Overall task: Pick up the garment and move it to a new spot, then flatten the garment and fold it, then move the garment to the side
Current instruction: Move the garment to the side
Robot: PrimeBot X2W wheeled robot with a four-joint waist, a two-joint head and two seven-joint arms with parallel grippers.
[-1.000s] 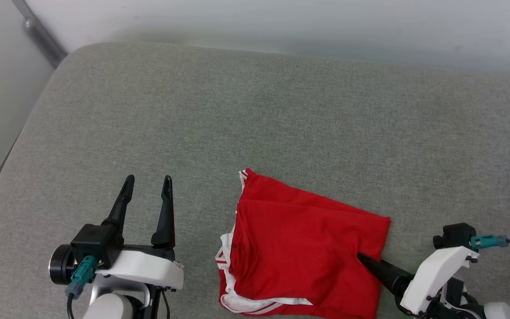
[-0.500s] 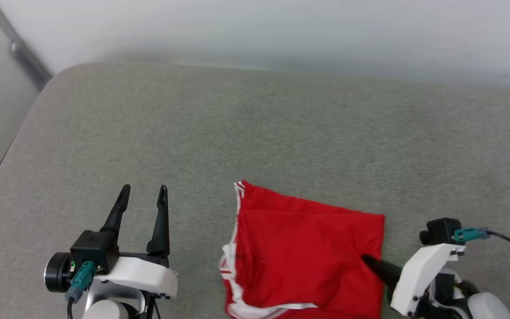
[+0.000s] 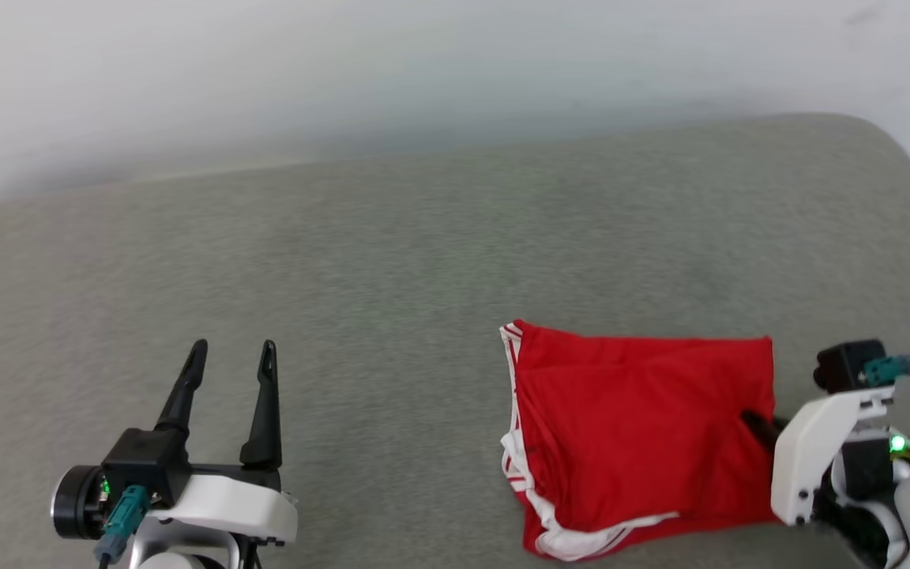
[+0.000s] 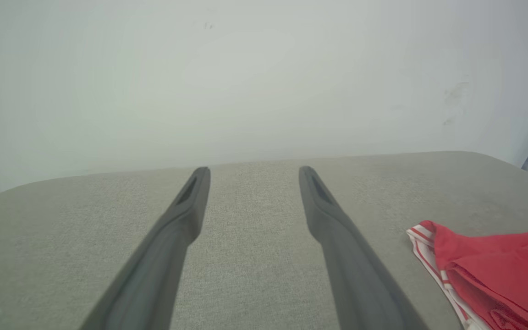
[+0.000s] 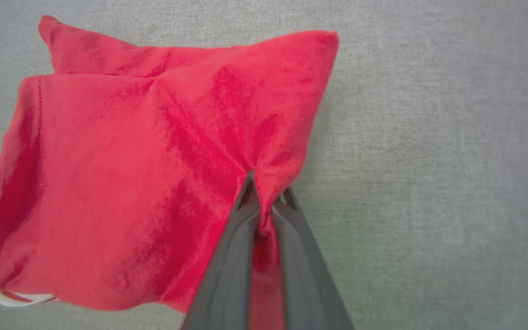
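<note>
Here's the garment (image 3: pixel 644 427), folded down to a compact red block on the grey fabric surface (image 3: pixel 392 261). Its striped trim (image 3: pixel 573 543) peeks out in white and red along its left edge and round its near-left corner. The right gripper (image 5: pixel 266 197) is in at the garment's right edge, with its two dark fingers pressed together and pinching a tuck of red cloth between them. From the right wrist view the fabric puckers at the fingertips, and creases fan out from them across the top layer. In the head view the finger tips vanish into the cloth, and the white wrist housing (image 3: pixel 810 450) sits just beside the garment's right side. I can't tell whether that pinched edge is off the surface or lying on it. Over on the other side is the left gripper (image 3: pixel 234 348), well apart from the garment on its left. Its fingers are spread wide with nothing between them, pointing away towards the pale wall (image 3: pixel 423 71). In the left wrist view the garment's striped corner shows just off to the right of those open fingers.
</note>
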